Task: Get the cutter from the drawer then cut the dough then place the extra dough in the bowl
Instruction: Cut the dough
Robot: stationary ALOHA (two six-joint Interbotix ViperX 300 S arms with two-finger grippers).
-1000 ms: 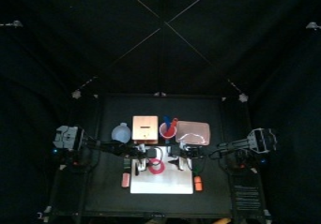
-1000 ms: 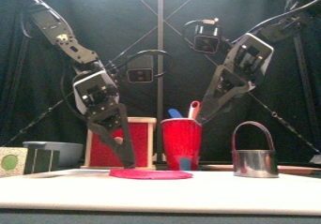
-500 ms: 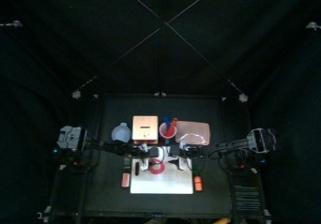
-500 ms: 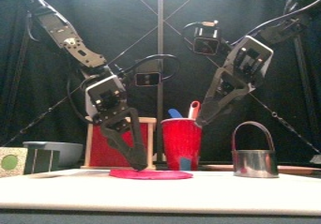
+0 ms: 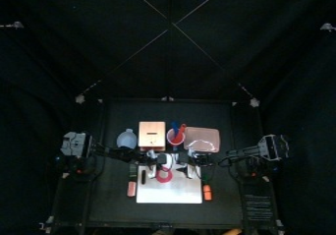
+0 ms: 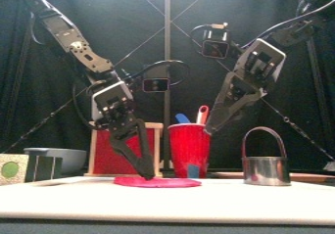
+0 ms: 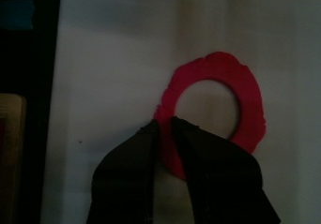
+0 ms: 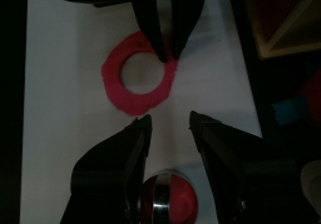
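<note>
A red dough ring (image 5: pixel 163 176) lies flat on the white board (image 5: pixel 178 192), low and wide in the front view (image 6: pixel 157 182). My left gripper (image 7: pixel 174 125) stands over the ring's rim (image 7: pixel 245 87), jaws pinched close on it; the front view shows it (image 6: pixel 131 171) down at the dough. The right gripper (image 8: pixel 170 125) hangs open above the board, a short way from the ring (image 8: pixel 119 87), its tips raised beside the red cup (image 6: pixel 213 128). The metal cutter (image 6: pixel 265 167) stands on the board's right side, with red dough inside it (image 8: pixel 174 198).
Behind the board stand the blue-grey bowl (image 5: pixel 126 139), the wooden box (image 5: pixel 151 133) with its red front (image 6: pixel 108 150), the red cup with toy knives (image 6: pixel 190 148) and the pink tray (image 5: pixel 206 138). A small orange thing (image 5: pixel 132 189) lies right of the board.
My left gripper has turned and settled onto the ring's rim, jaws closing together. The right gripper has barely moved. The dough still lies flat.
</note>
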